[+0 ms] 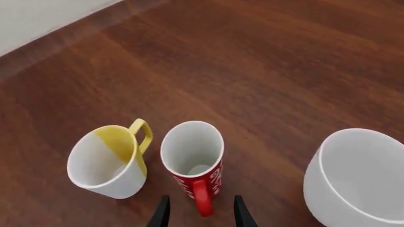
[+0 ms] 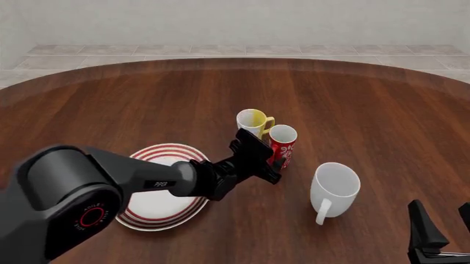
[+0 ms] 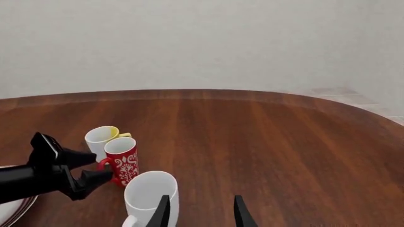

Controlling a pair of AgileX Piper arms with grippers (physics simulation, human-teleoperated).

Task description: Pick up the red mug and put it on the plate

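Near the middle of the round dark wooden table (image 2: pixel 382 104): small tall red mug with white floral pattern (image 2: pixel 282 145), upright, touching or just beside a white-and-yellow mug (image 2: pixel 254 123) behind it. Left gripper (image 1: pixel 200 213) spread wide, fingers either side of the red handle, not closed. Round white red-ringed plate (image 2: pixel 151 220) toward the near-left edge. Larger plain white mug (image 2: pixel 334 188) nearer the right. Right gripper (image 3: pixel 200 211) low by the near-right edge, parted, holding nothing.

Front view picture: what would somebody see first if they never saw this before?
Probably the big black left arm reaching across the wooden table, its open left gripper right around the red mug's handle. The red mug stands upright just in front of the yellow-and-white mug, with a bigger white mug nearer and to the right. The red-ringed plate waits on the left, partly under the arm.
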